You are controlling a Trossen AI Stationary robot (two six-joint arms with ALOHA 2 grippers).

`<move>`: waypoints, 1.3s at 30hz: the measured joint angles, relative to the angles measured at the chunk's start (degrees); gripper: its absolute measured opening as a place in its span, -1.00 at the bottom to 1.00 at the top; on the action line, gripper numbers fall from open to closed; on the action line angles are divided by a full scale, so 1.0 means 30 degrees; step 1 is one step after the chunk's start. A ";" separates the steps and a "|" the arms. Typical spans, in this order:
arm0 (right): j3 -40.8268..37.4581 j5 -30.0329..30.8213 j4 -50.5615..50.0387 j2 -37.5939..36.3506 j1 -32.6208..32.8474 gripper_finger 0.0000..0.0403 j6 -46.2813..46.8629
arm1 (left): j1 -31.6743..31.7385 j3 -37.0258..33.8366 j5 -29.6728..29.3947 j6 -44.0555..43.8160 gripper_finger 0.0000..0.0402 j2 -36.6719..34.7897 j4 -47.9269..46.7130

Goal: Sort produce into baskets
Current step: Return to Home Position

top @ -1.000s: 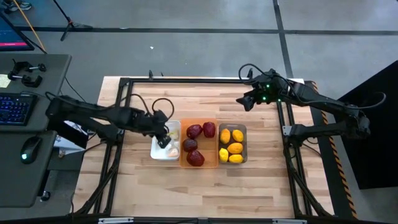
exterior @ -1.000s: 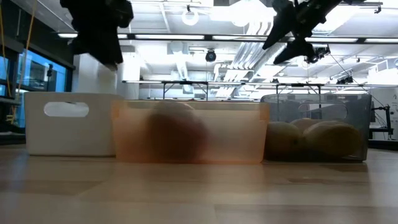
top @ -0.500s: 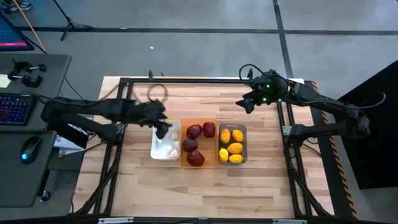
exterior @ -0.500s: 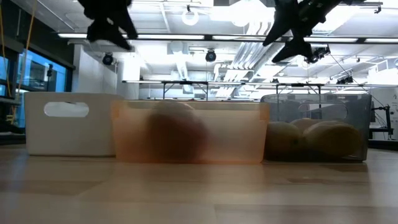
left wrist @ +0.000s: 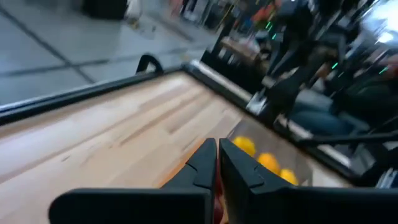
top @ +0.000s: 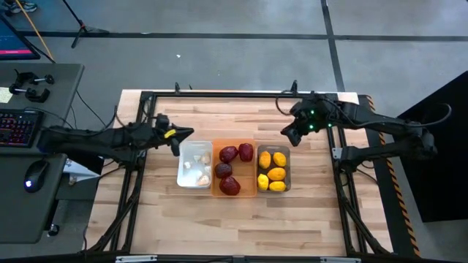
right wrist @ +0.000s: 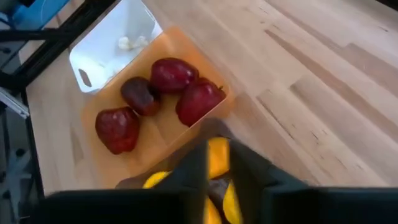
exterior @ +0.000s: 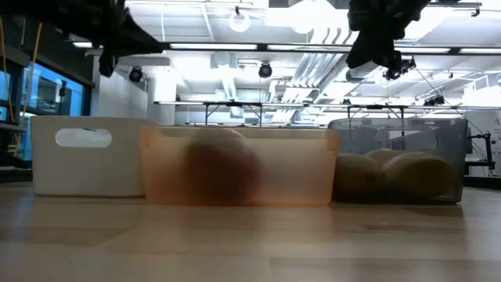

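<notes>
The left pincer (top: 175, 135) hangs over the bench (top: 234, 113), just beside the far left corner of the white bin (top: 194, 145), with its fingers (left wrist: 205, 163) pressed together on nothing. That bin holds garlic bulbs (top: 203, 177). The orange bin (top: 247, 175) touching it holds four dark red fruits (top: 230, 185), and the grey bin (top: 273, 148) next along holds yellow lemons (top: 276, 174). The right pincer (top: 289, 136) hovers above the grey bin's far right corner, fingers (right wrist: 196, 171) a little apart and empty
</notes>
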 joint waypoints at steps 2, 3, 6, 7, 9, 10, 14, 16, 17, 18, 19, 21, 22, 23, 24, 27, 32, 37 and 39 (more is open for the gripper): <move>0.0000 0.0574 -0.0012 -0.0074 0.0540 -0.91 0.0381 | 0.0037 -0.1362 0.0013 0.0189 -0.99 -0.0877 0.1566; 0.0000 0.0671 -0.0062 -0.0128 0.0727 -0.90 0.0694 | 0.0051 -0.1947 0.0027 0.0295 -0.99 -0.1246 0.2227; 0.0000 0.0876 -0.0888 -0.0275 0.1005 -0.92 0.1380 | 0.0093 -0.3483 0.0063 0.0569 -1.00 -0.2470 0.3613; 0.0000 0.0942 -0.1215 -0.0339 0.1084 -0.96 0.1662 | 0.0145 -0.3921 0.0067 0.0618 -1.00 -0.2901 0.3980; 0.0000 0.0916 -0.1709 -0.0415 0.1169 -0.98 0.1796 | 0.0153 -0.4702 0.0063 0.0617 -1.00 -0.3734 0.4480; 0.0000 0.0771 -0.1902 -0.0500 0.1209 -0.97 0.1922 | 0.0153 -0.5031 0.0070 0.0615 -1.00 -0.4185 0.4652; 0.0000 0.0167 -0.2246 -0.0919 0.1229 -0.99 0.2256 | 0.0080 -0.6492 0.0063 0.0350 -1.00 -0.5856 0.4992; 0.0000 0.0148 -0.2288 -0.1172 0.1229 -0.99 0.2570 | 0.0080 -0.7326 0.0061 0.0307 -1.00 -0.6580 0.5549; 0.0000 0.0140 -0.2284 -0.1311 0.1229 -1.00 0.2686 | 0.0080 -0.7703 0.0049 0.0318 -1.00 -0.6927 0.5713; 0.0000 0.0148 -0.2299 -0.1449 0.1229 -1.00 0.2840 | 0.0083 -0.8060 0.0054 0.0270 -1.00 -0.7255 0.5923; 0.0000 0.0148 -0.2296 -0.1569 0.1229 -1.00 0.2908 | 0.0095 -0.8410 0.0009 0.0090 -1.00 -0.7607 0.6065; -0.0001 0.0176 -0.2386 -0.1850 0.1230 -1.00 0.3131 | 0.0131 -0.8545 -0.0046 -0.0244 -1.00 -0.8220 0.5113; -0.0031 0.0240 -0.2444 -0.2020 0.1229 -1.00 0.3199 | 0.0138 -0.8545 -0.0037 -0.0463 -1.00 -0.8437 0.4637; -0.0175 0.0337 -0.2415 -0.2278 0.1229 -1.00 0.3301 | 0.0132 -0.8545 -0.0042 -0.0535 -1.00 -0.8601 0.4280; -0.0415 0.0337 -0.2415 -0.2583 0.1229 -1.00 0.3308 | 0.0131 -0.8545 -0.0007 -0.0591 -1.00 -0.8742 0.4050; -0.1425 0.0337 -0.2415 -0.3772 0.1258 -1.00 0.3597 | 0.0131 -0.8545 0.0538 -0.0680 -1.00 -0.9015 0.4012; -0.3949 0.0315 -0.1483 -0.6736 0.1899 -1.00 0.4416 | 0.0131 -0.8545 0.1542 -0.0476 -1.00 -0.9075 0.3888; -0.7710 0.0315 0.3140 -1.0184 0.2697 -1.00 0.4962 | 0.0131 -0.8545 0.2827 -0.1166 -1.00 -0.9075 0.3803; -0.9481 0.0312 0.6397 -1.1280 0.2978 -1.00 0.5451 | 0.0131 -0.8545 0.3035 -0.1475 -1.00 -0.9060 0.3797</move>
